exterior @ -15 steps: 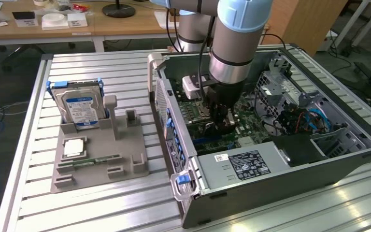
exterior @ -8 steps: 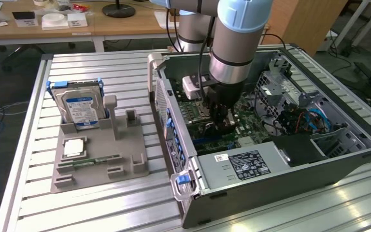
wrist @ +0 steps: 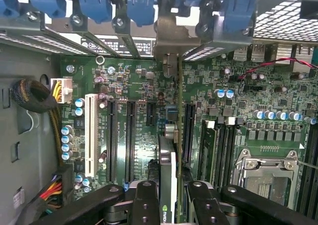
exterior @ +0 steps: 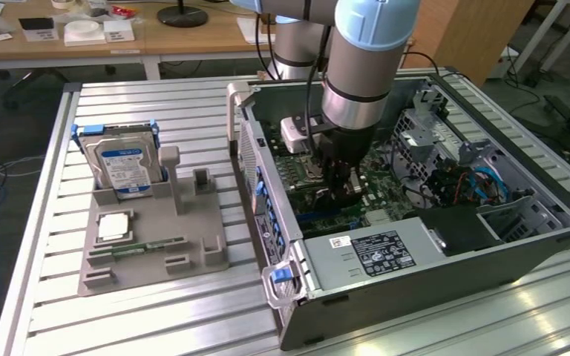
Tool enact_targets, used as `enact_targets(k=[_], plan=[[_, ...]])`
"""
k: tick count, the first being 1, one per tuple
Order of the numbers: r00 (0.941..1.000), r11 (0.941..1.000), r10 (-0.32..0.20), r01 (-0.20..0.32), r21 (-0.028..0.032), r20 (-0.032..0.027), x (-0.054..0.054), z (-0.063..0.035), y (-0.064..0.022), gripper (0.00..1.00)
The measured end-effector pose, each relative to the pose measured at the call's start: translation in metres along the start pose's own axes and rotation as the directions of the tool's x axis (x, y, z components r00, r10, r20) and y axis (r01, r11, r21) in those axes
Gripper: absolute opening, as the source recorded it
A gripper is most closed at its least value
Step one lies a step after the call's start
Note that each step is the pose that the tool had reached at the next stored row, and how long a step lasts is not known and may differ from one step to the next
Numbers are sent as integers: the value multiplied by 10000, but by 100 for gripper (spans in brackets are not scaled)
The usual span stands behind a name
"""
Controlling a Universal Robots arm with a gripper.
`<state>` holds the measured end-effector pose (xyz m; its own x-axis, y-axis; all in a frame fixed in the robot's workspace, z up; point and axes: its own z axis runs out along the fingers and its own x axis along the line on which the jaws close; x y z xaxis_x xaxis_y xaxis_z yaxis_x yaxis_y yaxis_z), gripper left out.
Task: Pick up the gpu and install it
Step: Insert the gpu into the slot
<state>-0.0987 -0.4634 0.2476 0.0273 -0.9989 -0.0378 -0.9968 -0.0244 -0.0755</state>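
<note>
Scene: As we look from the exterior view, the open grey computer tower case (exterior: 424,252) lies on its side on the slatted metal counter (exterior: 146,319), and the arm reaches down into it.
Gripper: the black two-fingered gripper (exterior: 344,194) sits low over the green motherboard (exterior: 315,167); from the wrist view we see its fingers (wrist: 145,205) closed narrowly on either face of a card.
Gpu: the thin flat card with a black face, the gpu (wrist: 168,180), stands on edge between the fingers, held above the board and in line with the long black expansion slots (wrist: 130,140).
Wrist view adds: a white slot (wrist: 90,135) beside the black ones, memory slots (wrist: 218,150), the silver processor socket (wrist: 266,173), and blue latches (wrist: 141,6) along the case's rear bracket wall.
Exterior view adds: outside the case, towards the exterior view's left, a grey plastic holder tray (exterior: 156,245) carries a silver hard drive with a blue label (exterior: 122,167) standing upright and a narrow green memory stick (exterior: 146,246) lying flat.
Card contact: we cannot tell whether the gpu's lower edge touches a slot.
</note>
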Motion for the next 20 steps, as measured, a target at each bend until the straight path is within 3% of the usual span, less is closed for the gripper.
enact_targets(k=[20], plan=[[10000,10000,18,-18,0,-2,5,36,22,26]])
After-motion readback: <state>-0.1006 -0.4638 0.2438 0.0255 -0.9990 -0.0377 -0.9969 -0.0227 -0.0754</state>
